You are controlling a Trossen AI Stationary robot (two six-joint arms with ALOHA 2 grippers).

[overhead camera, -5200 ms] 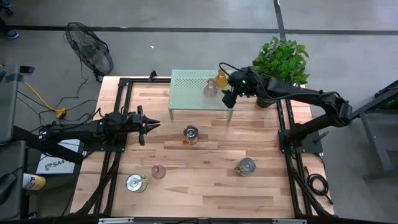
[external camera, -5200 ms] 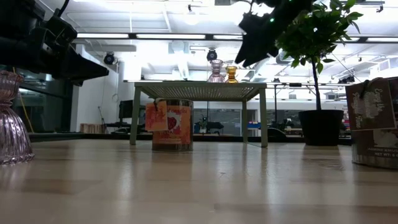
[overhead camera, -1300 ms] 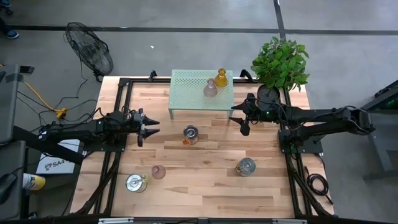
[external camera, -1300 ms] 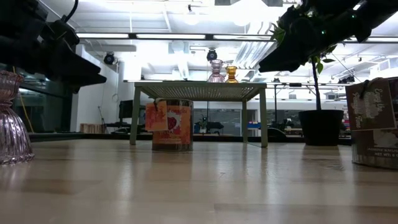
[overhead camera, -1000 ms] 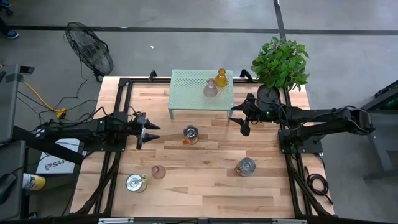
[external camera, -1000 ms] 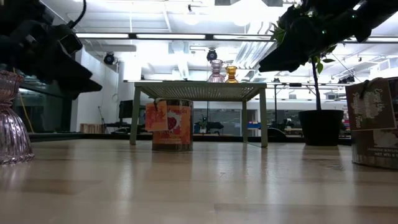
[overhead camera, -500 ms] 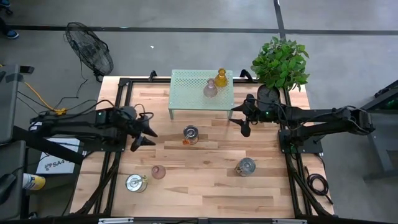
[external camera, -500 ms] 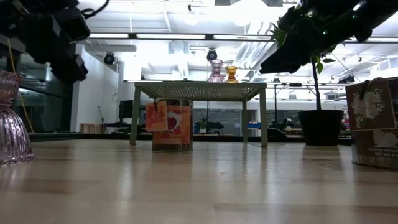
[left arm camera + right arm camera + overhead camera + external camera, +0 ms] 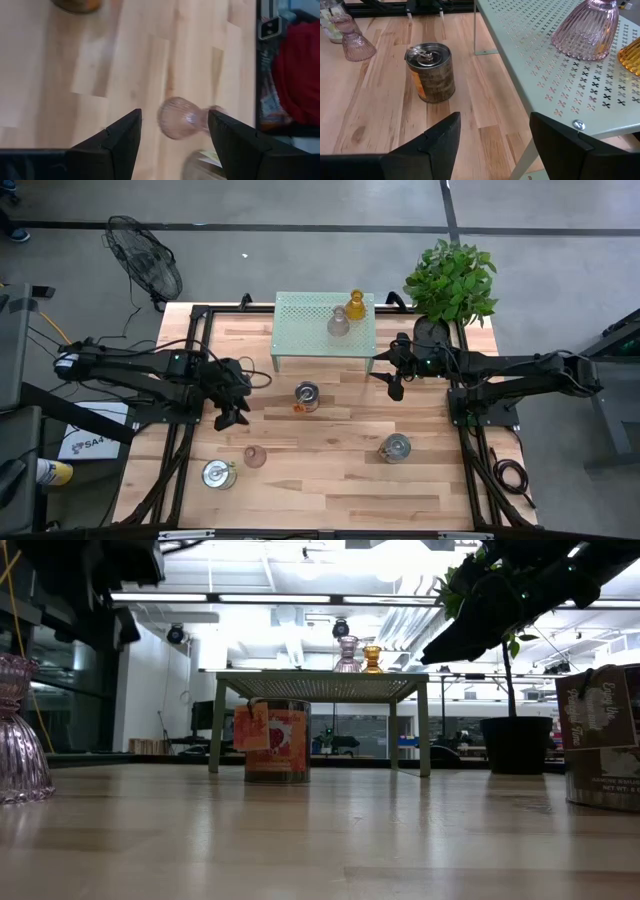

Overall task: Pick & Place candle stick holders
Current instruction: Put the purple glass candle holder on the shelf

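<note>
Left gripper (image 9: 233,402) hangs with fingers spread, empty, above the pink glass holder (image 9: 255,456) – an off-centre descent could tip it – right gripper (image 9: 388,376) waits open

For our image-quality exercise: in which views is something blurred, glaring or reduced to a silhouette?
Left wrist view: the pink glass holder is smeared by blur. Low view: bright ceiling lights leave the right arm a dark silhouette. Right wrist view: sharp, with the tin can crisp.
</note>
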